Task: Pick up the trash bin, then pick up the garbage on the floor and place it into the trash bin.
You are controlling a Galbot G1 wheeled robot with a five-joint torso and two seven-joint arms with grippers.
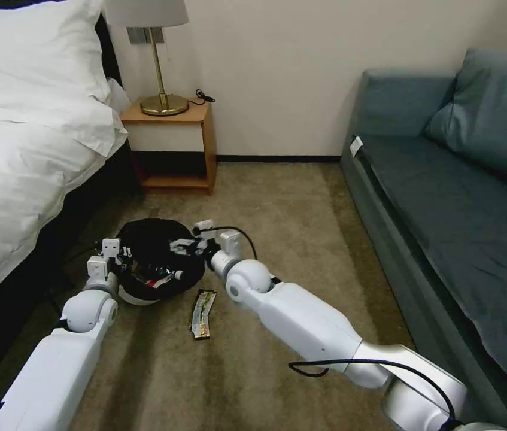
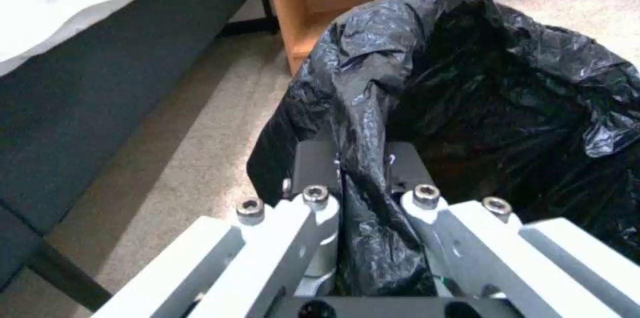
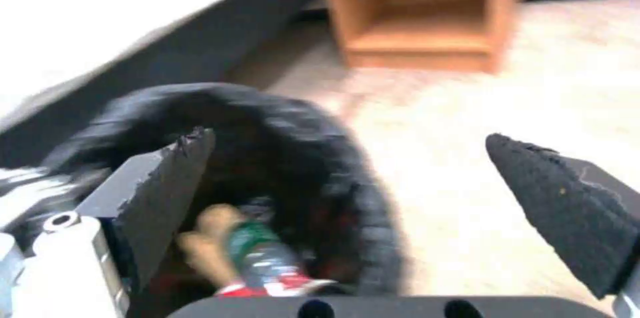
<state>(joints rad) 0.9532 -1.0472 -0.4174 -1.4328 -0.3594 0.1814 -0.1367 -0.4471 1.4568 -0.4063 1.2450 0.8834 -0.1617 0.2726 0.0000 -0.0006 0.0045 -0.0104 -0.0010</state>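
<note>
The trash bin (image 1: 145, 239), white with a black liner, sits slightly tilted on the carpet beside the bed. My left gripper (image 1: 120, 256) is shut on the bin's near-left rim, and its fingers (image 2: 313, 168) pinch a fold of the liner (image 2: 480, 83). My right gripper (image 1: 186, 245) hovers open over the bin's right rim with nothing between its fingers (image 3: 167, 188). Inside the bin lie a crumpled tan paper bag (image 3: 207, 228), a clear bottle with a green label (image 3: 257, 250) and a red-and-white wrapper (image 3: 280, 285). A dark-and-gold flat wrapper (image 1: 202, 313) lies on the floor just right of the bin.
The bed (image 1: 20, 149) with its dark base runs along the left. A wooden nightstand (image 1: 172, 149) with a brass lamp (image 1: 160, 66) stands behind the bin. A grey-blue sofa (image 1: 457, 197) lines the right side. Open carpet (image 1: 289, 203) lies between them.
</note>
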